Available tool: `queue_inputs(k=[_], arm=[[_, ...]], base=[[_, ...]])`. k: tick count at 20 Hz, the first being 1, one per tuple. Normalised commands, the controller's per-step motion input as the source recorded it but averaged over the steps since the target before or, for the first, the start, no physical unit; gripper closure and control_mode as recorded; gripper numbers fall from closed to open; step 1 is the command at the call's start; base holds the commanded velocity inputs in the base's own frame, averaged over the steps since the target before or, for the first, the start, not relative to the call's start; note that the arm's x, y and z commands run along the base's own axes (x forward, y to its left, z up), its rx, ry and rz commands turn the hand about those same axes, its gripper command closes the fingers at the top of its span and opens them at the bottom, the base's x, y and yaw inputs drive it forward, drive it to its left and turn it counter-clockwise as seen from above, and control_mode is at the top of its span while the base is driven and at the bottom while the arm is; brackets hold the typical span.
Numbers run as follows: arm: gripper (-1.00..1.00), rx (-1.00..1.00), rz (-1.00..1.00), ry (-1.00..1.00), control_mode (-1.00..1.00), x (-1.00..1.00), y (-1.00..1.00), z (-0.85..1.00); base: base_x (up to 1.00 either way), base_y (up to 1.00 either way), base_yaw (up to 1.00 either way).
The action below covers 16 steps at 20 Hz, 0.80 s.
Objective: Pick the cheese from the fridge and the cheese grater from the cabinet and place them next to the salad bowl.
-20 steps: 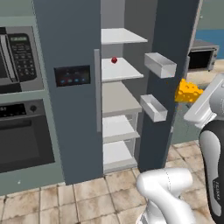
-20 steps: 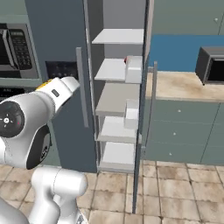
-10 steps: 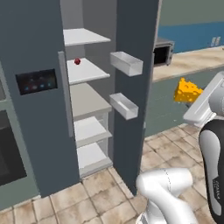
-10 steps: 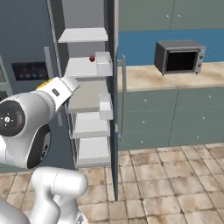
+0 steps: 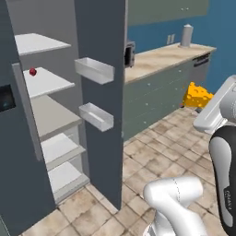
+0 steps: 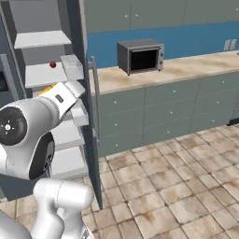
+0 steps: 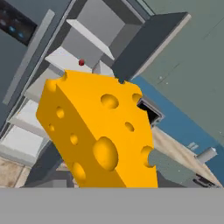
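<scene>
The cheese sits in the claw's closed grip, held in the air out in front of the open fridge. A small red item rests on a white fridge shelf. A toaster oven stands on the bench.

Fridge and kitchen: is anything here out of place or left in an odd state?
Yes. The fridge door stands wide open, with the cheese already out and carried at the tool. A small red item sits alone on a shelf. Nothing looks spilled or damaged.
</scene>
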Motion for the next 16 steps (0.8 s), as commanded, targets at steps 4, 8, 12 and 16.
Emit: queue_inputs(k=[4, 8, 12, 16], arm=[[1.0, 0.0, 0.0, 0.0, 1.0, 0.0, 0.0, 0.0], [1.0, 0.0, 0.0, 0.0, 1.0, 0.0, 0.0, 0.0], [1.0, 0.0, 0.0, 0.0, 1.0, 0.0, 0.0, 0.0], [1.0, 0.0, 0.0, 0.0, 1.0, 0.0, 0.0, 0.0]], base=[[0.0, -0.07, -0.49], [-0.01, -0.11, -0.5], [-0.09, -0.18, -0.49], [-0.1, -0.18, -0.5]])
